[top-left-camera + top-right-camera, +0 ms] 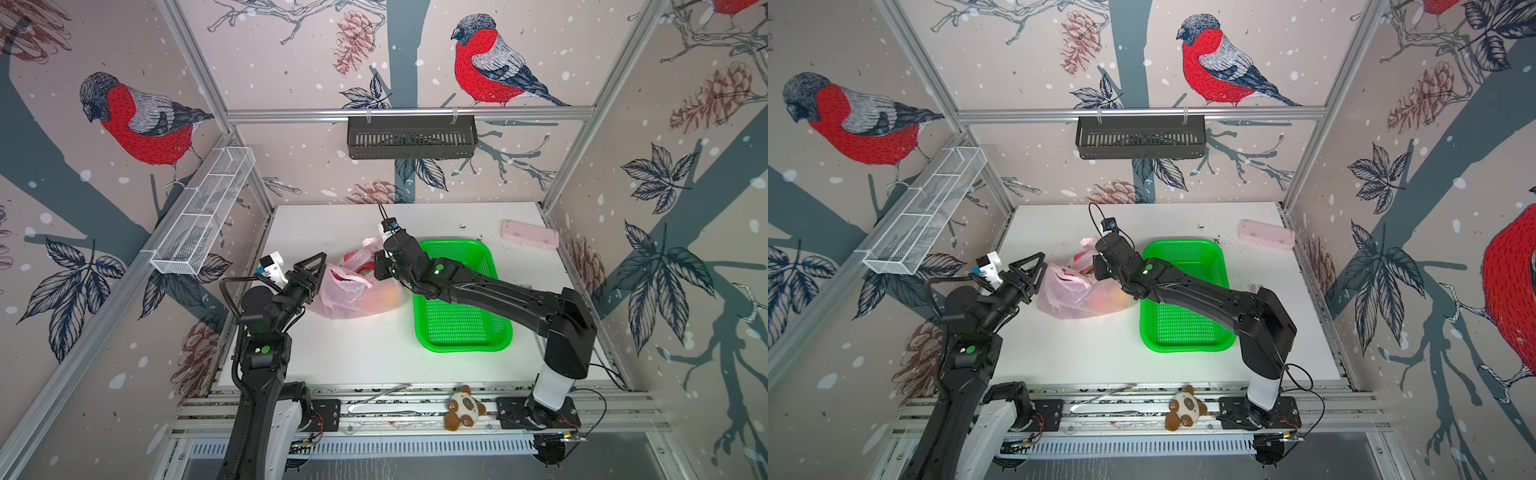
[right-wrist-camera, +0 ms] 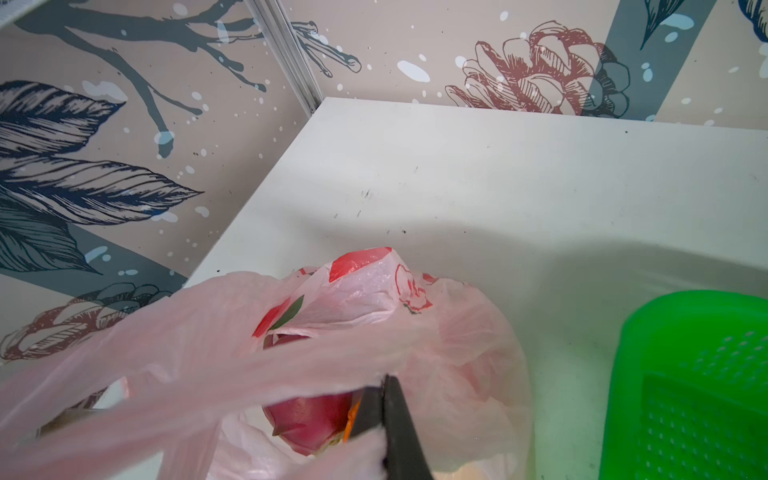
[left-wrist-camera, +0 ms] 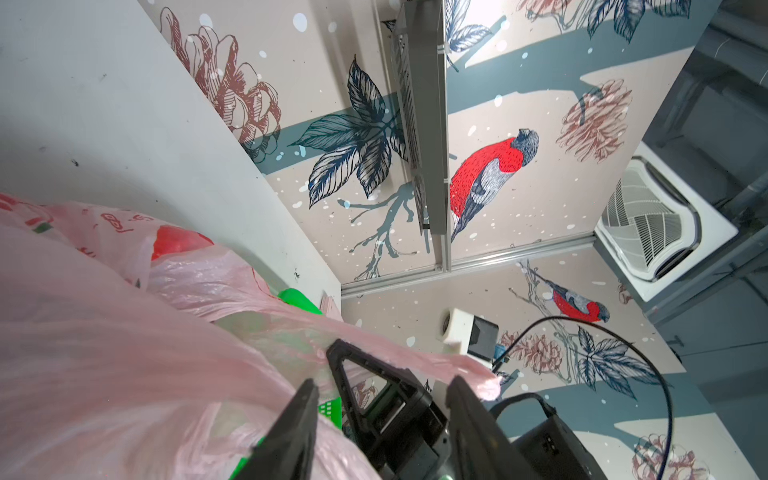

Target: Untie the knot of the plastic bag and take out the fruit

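Observation:
The pink translucent plastic bag point(image 1: 349, 293) point(image 1: 1069, 297) lies slumped mid-table, its mouth loose. I can see no knot in any view. Fruit shows through the film: an orange point(image 1: 388, 296) and a magenta dragon fruit point(image 2: 307, 415). My right gripper point(image 2: 384, 384) point(image 1: 376, 272) reaches over from the right and is shut on a fold of the bag's upper edge. A handle strip stretches away from that grip. My left gripper point(image 3: 382, 381) point(image 1: 318, 268) hangs at the bag's left side, jaws apart, pinching nothing. Bag film point(image 3: 124, 353) drapes beside one of its fingers.
A green perforated basket point(image 1: 461, 347) point(image 1: 1183, 347) sits right of the bag, under the right arm. A pale pink block point(image 1: 530, 235) lies at the back right. A plush toy point(image 1: 463, 407) rests on the front rail. A black basket point(image 1: 411, 137) hangs on the back wall.

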{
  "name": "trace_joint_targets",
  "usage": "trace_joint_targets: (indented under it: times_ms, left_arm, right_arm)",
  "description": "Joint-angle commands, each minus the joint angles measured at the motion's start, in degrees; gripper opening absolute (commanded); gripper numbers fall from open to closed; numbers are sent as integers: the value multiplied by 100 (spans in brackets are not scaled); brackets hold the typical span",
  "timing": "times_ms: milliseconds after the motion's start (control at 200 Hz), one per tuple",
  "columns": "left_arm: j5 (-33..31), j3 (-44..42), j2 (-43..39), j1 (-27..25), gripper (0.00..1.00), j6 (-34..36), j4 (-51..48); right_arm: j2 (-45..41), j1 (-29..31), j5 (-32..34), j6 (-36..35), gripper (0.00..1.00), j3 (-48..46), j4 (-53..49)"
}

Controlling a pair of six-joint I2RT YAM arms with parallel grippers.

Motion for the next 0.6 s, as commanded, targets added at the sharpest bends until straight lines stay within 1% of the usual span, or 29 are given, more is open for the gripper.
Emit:
trace_joint_targets:
  times_ms: [0, 90, 170, 255, 305, 360, 425, 595]
  left_arm:
    - [198, 434, -40, -11, 62, 1126, -1533]
    - [83, 972, 38, -24, 70, 1993, -2762]
    - [-414, 1612, 264, -186, 78, 2814, -3832]
    - [-888, 2361, 572, -396, 87, 3540, -4666]
    - [-1236, 2734, 743, -545, 92, 3853, -5086]
    - [-1538, 3096, 852, -663, 96, 4064, -5446]
    - [-1784, 3249, 863, -720, 96, 4168, -5726]
    - [-1963, 3276, 675, -758, 96, 4274, -6277]
  right_arm:
    - [-40, 18, -31, 37, 6, -13, 297]
    - [-31, 5, -53, 46, 6, -10, 330]
    - [-15, -3, -71, 46, 6, -10, 353]
    - [4, -10, -80, 54, 6, -16, 373]
    - [5, -12, -80, 72, 6, -27, 397]
    - [13, -29, -80, 89, 6, -20, 413]
    - [5, -39, -63, 89, 6, -19, 420]
    - [30, -73, -54, 37, 6, 33, 396]
